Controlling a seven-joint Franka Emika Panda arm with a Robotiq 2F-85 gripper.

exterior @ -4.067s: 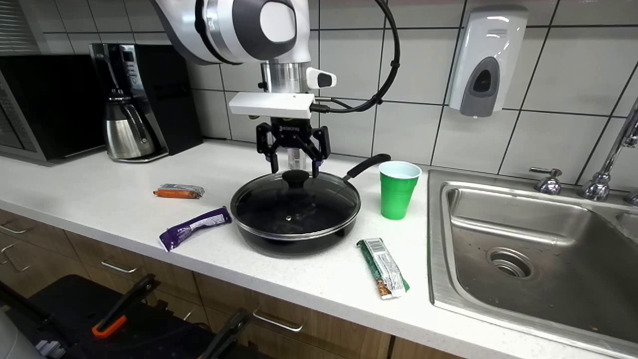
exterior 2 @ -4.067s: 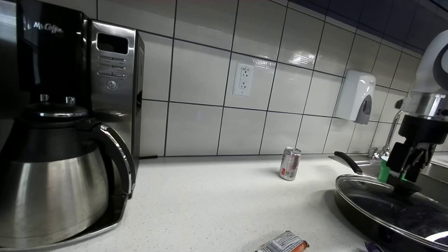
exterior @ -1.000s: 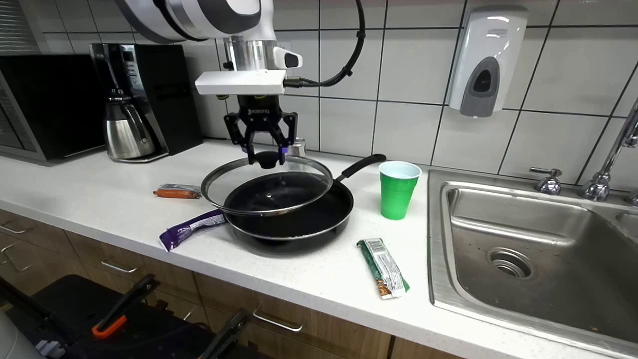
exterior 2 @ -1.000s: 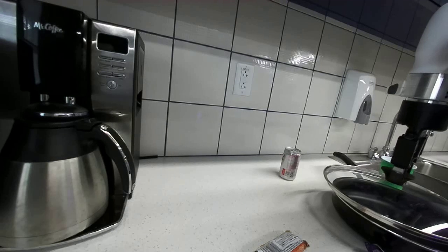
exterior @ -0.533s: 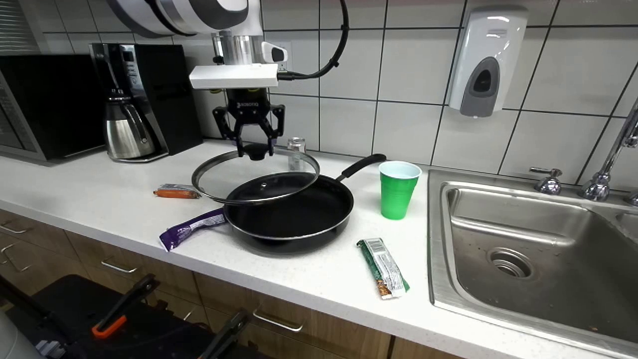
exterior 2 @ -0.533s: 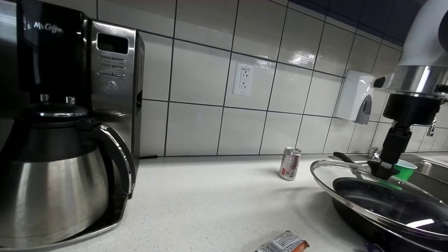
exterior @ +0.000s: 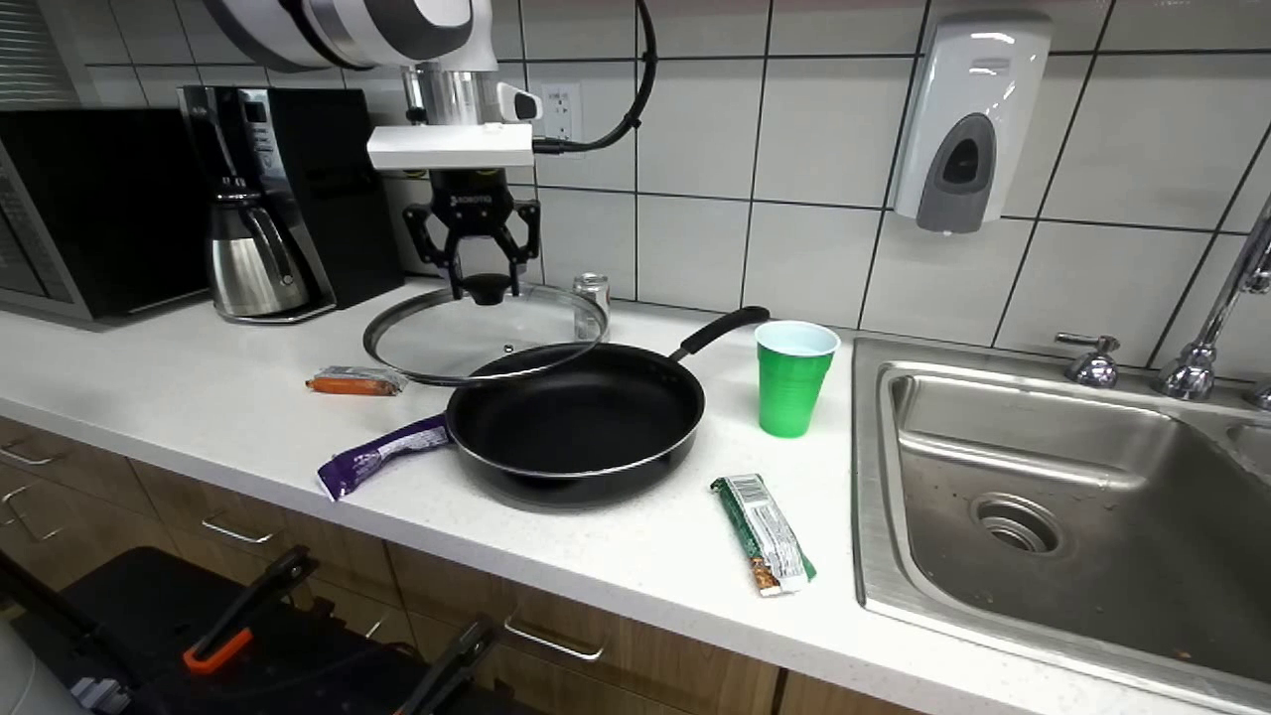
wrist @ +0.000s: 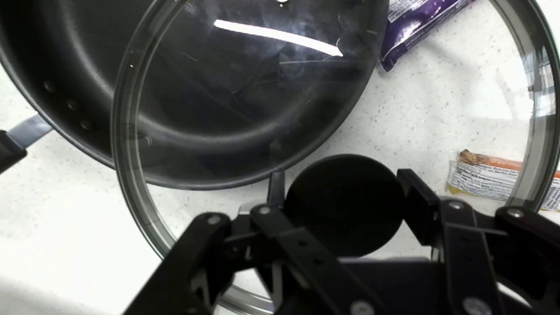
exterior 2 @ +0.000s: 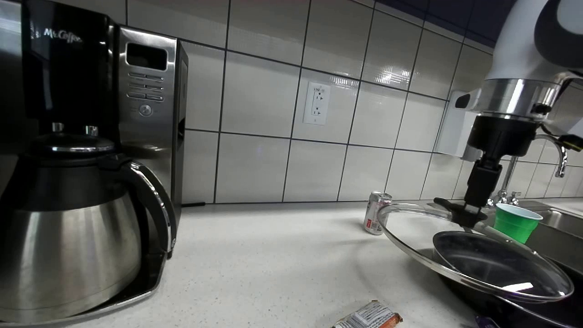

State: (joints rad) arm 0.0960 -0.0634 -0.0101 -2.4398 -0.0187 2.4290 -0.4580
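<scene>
a white tiled wall (exterior: 834, 129) with 1 outlet (exterior 2: 316, 103) backs a white counter (exterior: 218, 382) over wooden drawers (exterior: 635, 670).

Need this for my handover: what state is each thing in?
Round glass lid: held up
Black metal gripper: shut on the lid's black knob
Round black pan: upright, open
Green plastic cup: upright
Silver metal can: upright
Purple wrapped bar: lying
Orange wrapped bar: lying
Green wrapped bar: lying
Silver steel carafe: upright, capped
Chrome faucet: not running
</scene>
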